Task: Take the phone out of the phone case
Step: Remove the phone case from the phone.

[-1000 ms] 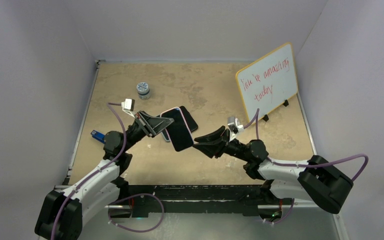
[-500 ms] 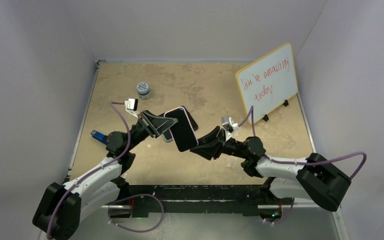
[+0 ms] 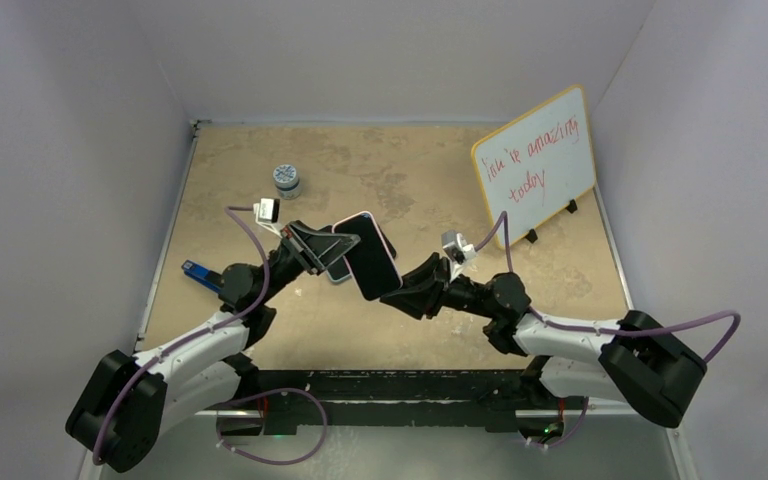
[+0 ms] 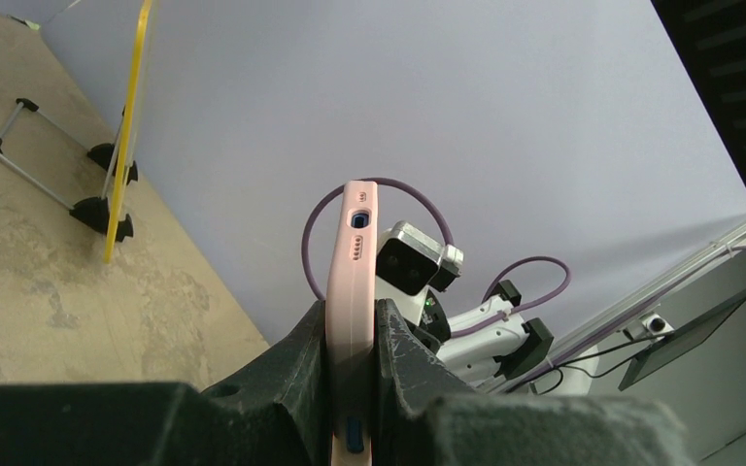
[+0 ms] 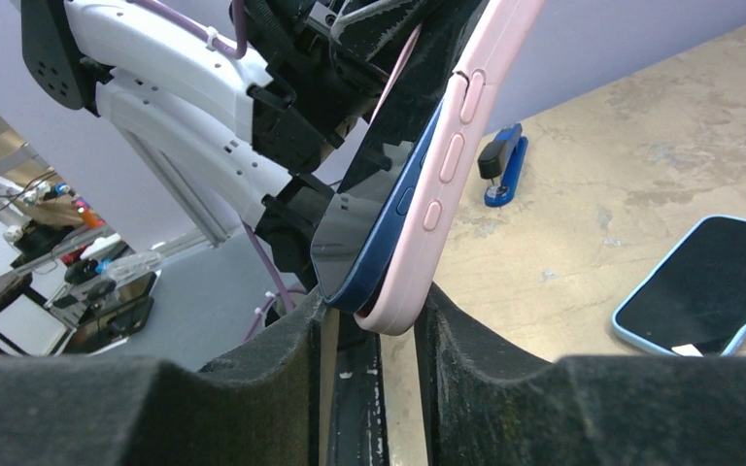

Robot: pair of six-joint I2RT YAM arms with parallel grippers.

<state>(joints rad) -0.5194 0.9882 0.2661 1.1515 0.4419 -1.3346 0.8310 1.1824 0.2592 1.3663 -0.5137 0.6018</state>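
Grip is coming from both sides: we are pinching our left claw (image 4: 352, 328) almost closed on the pink case (image 4: 351, 252), one finger against each face. We are holding our right claw (image 5: 374, 325) wider open on a corner of the phone (image 5: 374, 204), one pad against the dark screen side, the other against the case back. At that corner the phone's dark blue edge is standing out beside the pink rim.

We are working over a tan, mottled table (image 3: 430, 170) boxed in by pale lilac walls (image 3: 390, 50). A yellow-framed whiteboard (image 3: 535, 160) with red writing is standing at the far right, a small tin (image 3: 286, 180) is sitting far left, a blue stapler (image 3: 196, 271) is lying by the left edge, and a second phone (image 5: 709, 282) in a light blue cover is lying flat, screen up.

We are holding the phone clear of the table between the two claws. Its long axis is running from far left to near right in the top view, with the port end at the left claw and the side buttons nearest the right claw
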